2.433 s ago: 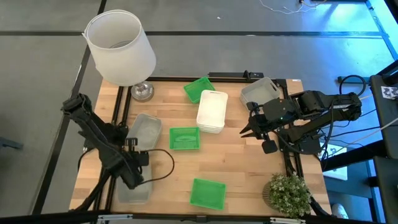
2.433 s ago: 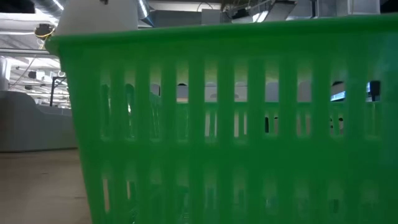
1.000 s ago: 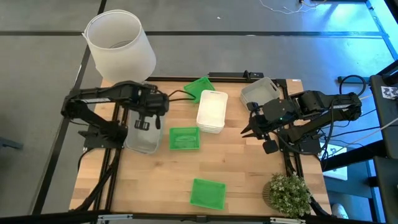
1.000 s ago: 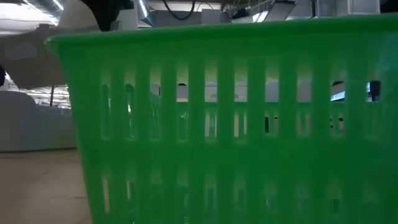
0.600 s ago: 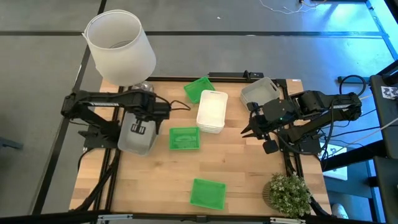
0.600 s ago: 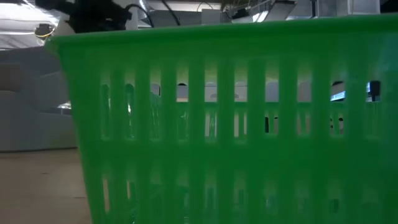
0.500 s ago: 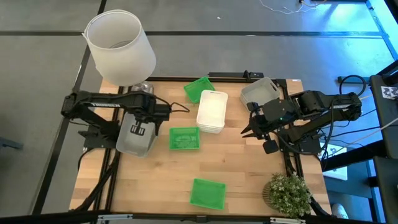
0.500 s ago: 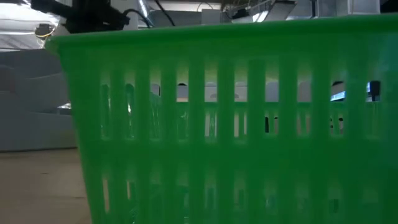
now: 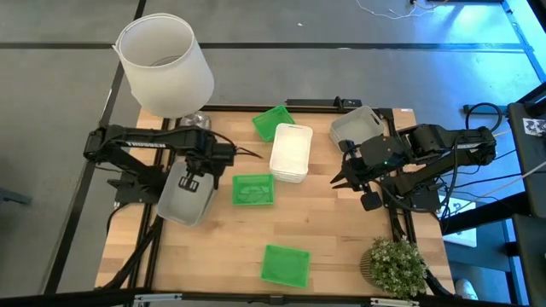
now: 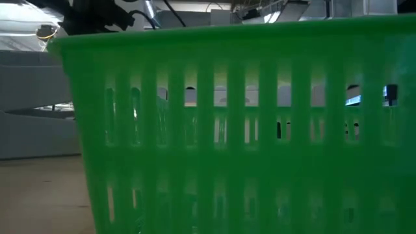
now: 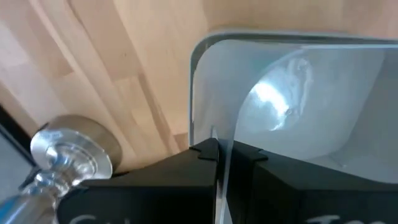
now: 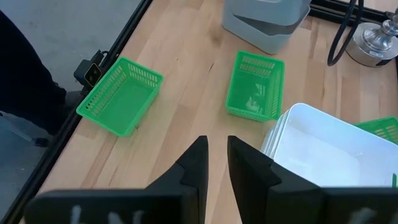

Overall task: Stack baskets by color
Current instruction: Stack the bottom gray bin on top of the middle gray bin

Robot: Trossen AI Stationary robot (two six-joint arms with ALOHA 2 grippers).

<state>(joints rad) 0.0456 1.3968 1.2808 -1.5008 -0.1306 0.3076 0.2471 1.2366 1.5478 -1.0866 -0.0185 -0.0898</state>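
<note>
My left gripper [image 9: 194, 170] points down at the table's left and is shut on a translucent grey basket [image 9: 183, 200], which it holds just above a second grey basket [image 12: 264, 28]. A third grey basket [image 9: 356, 126] stands at the far right. White baskets [image 9: 290, 152] are stacked at the middle. Three green baskets lie singly: one behind the white stack [image 9: 271, 119], one at the middle [image 9: 253, 189], one by the near edge [image 9: 285, 264]. My right gripper [image 9: 337, 181] hangs above the table's right part, with a narrow gap between its fingers [image 12: 199, 155] and nothing in it. My left gripper pinches one end wall of the grey basket at its rim [image 11: 222, 140], the wall standing between the two fingers. The fingers come from above, pointing down, one inside the basket and one outside. The basket hangs slightly askew above the grey basket under it [image 10: 39, 136].
A large white lampshade [image 9: 166, 64] on a metal foot [image 11: 71, 152] stands at the far left corner, close behind my left gripper. A potted plant [image 9: 394, 264] is at the near right corner. Bare wood lies at the near left and between the green baskets.
My left gripper has lifted the grey basket and carried it toward the far side. The basket, held above the other grey one a second ago, has sunk toward it and turned slightly askew. My right arm has kept still.
</note>
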